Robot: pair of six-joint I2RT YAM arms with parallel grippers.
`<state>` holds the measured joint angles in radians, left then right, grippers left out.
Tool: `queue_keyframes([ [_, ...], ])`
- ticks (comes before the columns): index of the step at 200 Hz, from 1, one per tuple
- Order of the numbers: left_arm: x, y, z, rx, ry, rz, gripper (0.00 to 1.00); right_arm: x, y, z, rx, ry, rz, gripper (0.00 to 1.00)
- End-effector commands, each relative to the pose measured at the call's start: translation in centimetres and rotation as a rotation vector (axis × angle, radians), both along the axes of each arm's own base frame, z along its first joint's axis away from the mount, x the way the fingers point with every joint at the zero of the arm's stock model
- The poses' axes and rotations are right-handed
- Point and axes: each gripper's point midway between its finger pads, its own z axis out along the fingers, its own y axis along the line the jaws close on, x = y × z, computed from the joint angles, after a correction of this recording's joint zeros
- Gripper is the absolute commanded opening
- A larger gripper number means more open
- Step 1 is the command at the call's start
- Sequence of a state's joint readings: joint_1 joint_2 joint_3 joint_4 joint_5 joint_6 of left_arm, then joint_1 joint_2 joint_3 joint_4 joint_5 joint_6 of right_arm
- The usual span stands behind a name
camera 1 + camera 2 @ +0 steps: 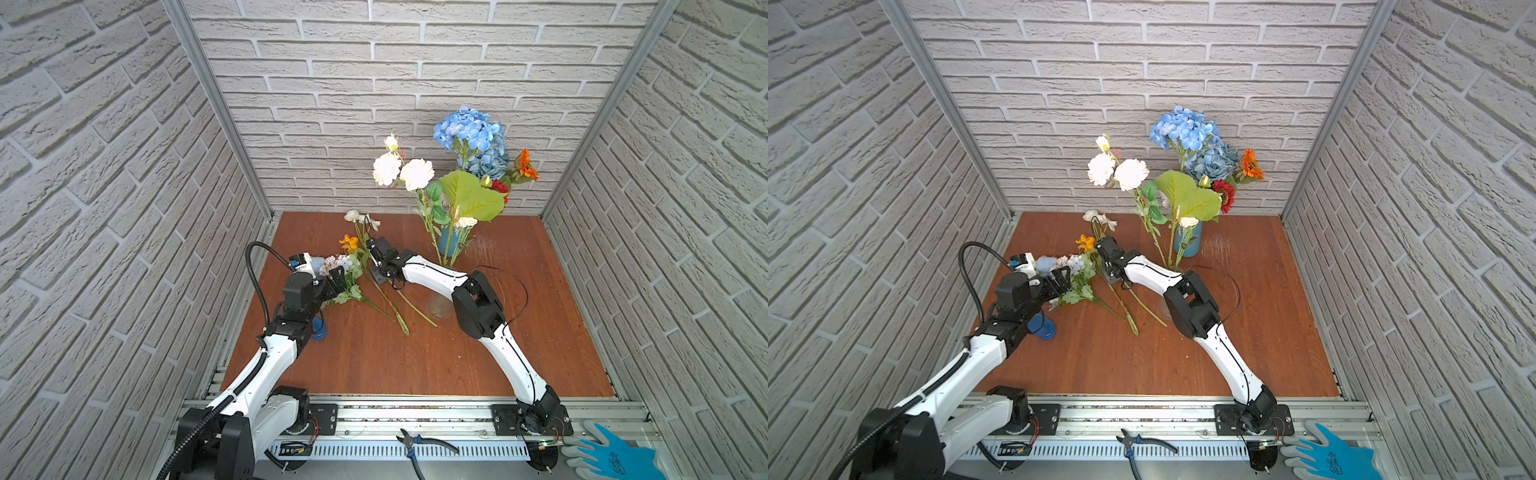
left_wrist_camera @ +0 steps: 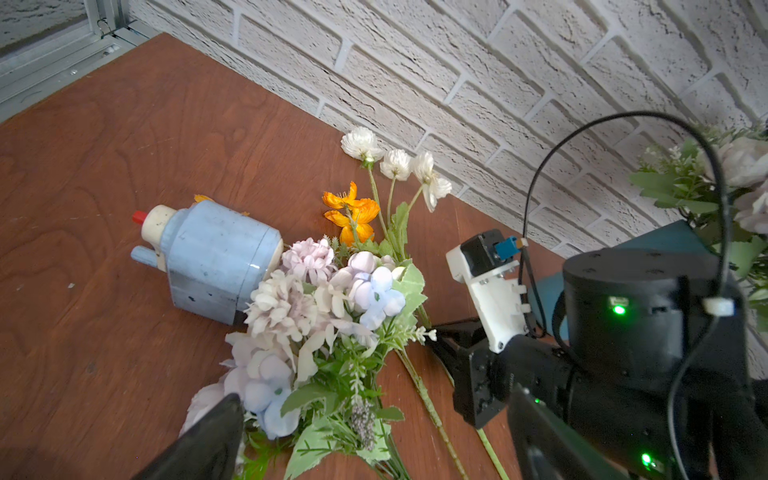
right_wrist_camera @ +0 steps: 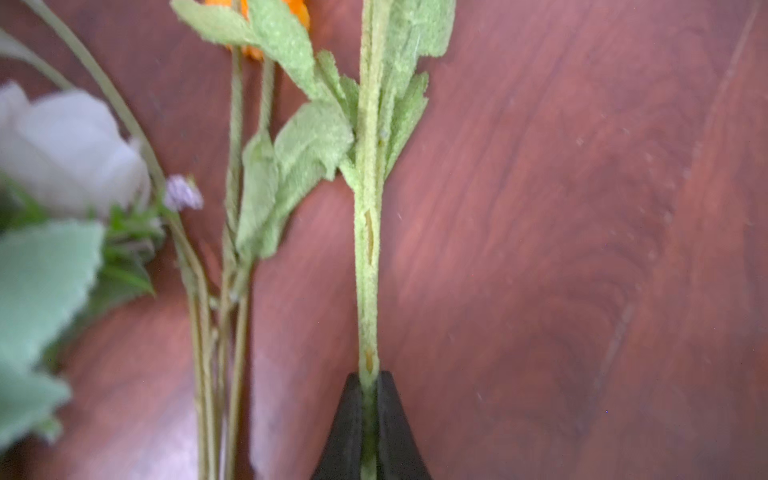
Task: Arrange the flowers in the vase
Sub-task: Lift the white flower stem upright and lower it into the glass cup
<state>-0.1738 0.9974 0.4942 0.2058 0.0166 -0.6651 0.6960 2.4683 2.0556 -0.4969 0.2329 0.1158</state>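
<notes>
A blue vase (image 1: 448, 244) (image 1: 1191, 246) at the back holds blue hydrangea (image 1: 469, 129), dusty-blue roses, orange and red blooms; cream-white roses (image 1: 402, 171) stand beside it. On the table lie a lilac-white bunch (image 2: 316, 299) (image 1: 343, 266) and a spray with orange (image 2: 353, 212) blooms and another with small white blooms (image 2: 395, 162). My right gripper (image 3: 368, 377) (image 1: 374, 254) is shut on the white spray's green stem (image 3: 367, 257), low at the table. My left gripper (image 2: 374, 440) (image 1: 337, 277) is open, its fingers (image 2: 208, 440) either side of the lilac-white bunch's leafy part.
A pale blue cylindrical gadget (image 2: 216, 266) lies against the bunch's heads. A small blue cup (image 1: 319, 329) sits under the left arm. A clear glass (image 1: 438, 308) stands by the right elbow. Pliers (image 1: 419, 442) and a blue glove (image 1: 615, 457) lie on the front rail. Brick walls close three sides.
</notes>
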Motion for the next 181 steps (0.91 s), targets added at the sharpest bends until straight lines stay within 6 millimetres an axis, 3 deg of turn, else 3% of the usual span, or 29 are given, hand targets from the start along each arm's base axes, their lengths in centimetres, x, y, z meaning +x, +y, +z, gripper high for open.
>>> queue_keyframes([
  [1, 0.6, -0.3, 1.5, -0.019, -0.067, -0.019, 0.98, 1.2, 0.7, 9.5, 0.099, -0.202, 0.03, 0.06],
  [44, 0.9, -0.9, 2.0, -0.05, -0.087, -0.046, 0.98, -1.2, 1.3, 18.8, 0.306, -0.364, 0.115, 0.06],
  [58, 1.0, -1.1, 2.0, -0.06, -0.09, -0.051, 0.98, -2.1, 1.3, 20.7, 0.353, -0.397, 0.14, 0.06],
  [62, 1.0, -1.1, 2.0, -0.061, -0.089, -0.052, 0.98, -2.7, 1.1, 22.8, 0.385, -0.426, 0.149, 0.06],
  [115, 1.3, -1.5, 1.8, -0.095, -0.075, -0.061, 0.98, -7.9, 1.2, 32.7, 0.633, -0.58, 0.306, 0.06],
  [142, 1.5, -1.8, 1.8, -0.119, -0.076, -0.072, 0.98, -10.5, 1.2, 37.0, 0.77, -0.619, 0.382, 0.06],
  [181, 1.8, -2.5, 1.8, -0.155, -0.071, -0.093, 0.98, -14.5, 1.5, 40.9, 0.857, -0.653, 0.512, 0.06],
])
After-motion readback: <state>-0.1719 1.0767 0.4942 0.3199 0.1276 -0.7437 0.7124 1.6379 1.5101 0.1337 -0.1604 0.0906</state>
